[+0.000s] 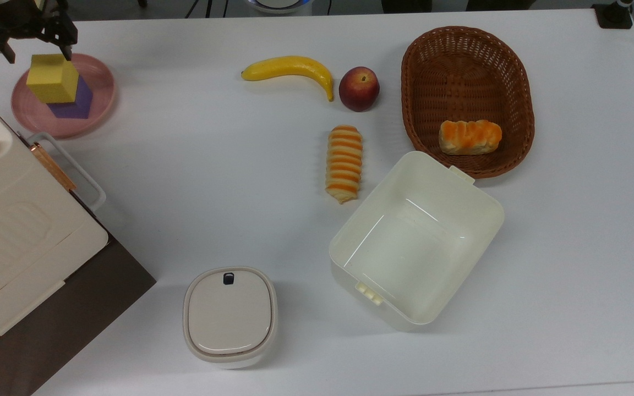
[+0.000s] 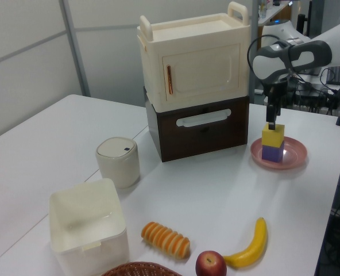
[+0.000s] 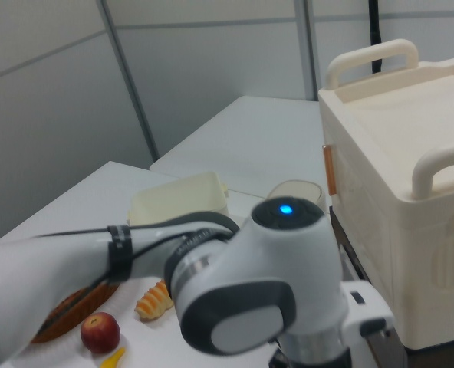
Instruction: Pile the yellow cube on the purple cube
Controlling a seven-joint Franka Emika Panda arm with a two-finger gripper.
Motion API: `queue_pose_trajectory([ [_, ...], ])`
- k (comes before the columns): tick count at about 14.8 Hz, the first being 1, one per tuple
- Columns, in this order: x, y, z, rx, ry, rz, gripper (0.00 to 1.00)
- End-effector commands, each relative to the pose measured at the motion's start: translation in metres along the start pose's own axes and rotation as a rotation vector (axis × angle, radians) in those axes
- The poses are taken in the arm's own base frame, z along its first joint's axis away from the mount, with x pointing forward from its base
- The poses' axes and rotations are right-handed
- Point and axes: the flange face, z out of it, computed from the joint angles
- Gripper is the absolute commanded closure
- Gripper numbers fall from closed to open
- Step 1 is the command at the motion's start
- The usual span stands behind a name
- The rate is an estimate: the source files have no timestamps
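Yellow foam sits squarely on purple: the yellow cube (image 1: 53, 78) rests on top of the purple cube (image 1: 73, 100), and both stand on the pink plate (image 1: 99, 99). Taking that plate as the landmark, the gripper (image 1: 35, 48) hangs just above the stack, its fingers (image 1: 66, 45) spread apart either side of the yellow cube's upper edge without clamping it. In the left view the gripper (image 2: 272, 119) stands upright over the yellow cube (image 2: 273, 135), the purple cube (image 2: 272, 152) beneath it. The stacked cream and brown drawers (image 2: 196, 86) stand just beside the plate (image 2: 293, 155) at the left view's left. The banana (image 1: 290, 69) lies well apart from the plate.
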Motion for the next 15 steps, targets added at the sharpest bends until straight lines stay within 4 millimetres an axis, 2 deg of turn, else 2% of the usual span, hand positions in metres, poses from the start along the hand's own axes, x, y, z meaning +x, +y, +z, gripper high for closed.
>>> queue_pose_trajectory([
  [1,0.025,-0.047,-0.035,-0.006,-0.007,0.047,0.00],
  [5,0.075,-0.117,-0.064,-0.019,0.027,0.138,0.00],
  [8,0.114,-0.195,-0.084,-0.007,0.017,0.144,0.00],
  [11,0.128,-0.260,-0.107,-0.003,-0.022,0.169,0.00],
  [13,0.129,-0.281,-0.125,-0.004,-0.044,0.174,0.00],
  [15,0.134,-0.314,-0.140,-0.011,-0.031,0.178,0.00],
])
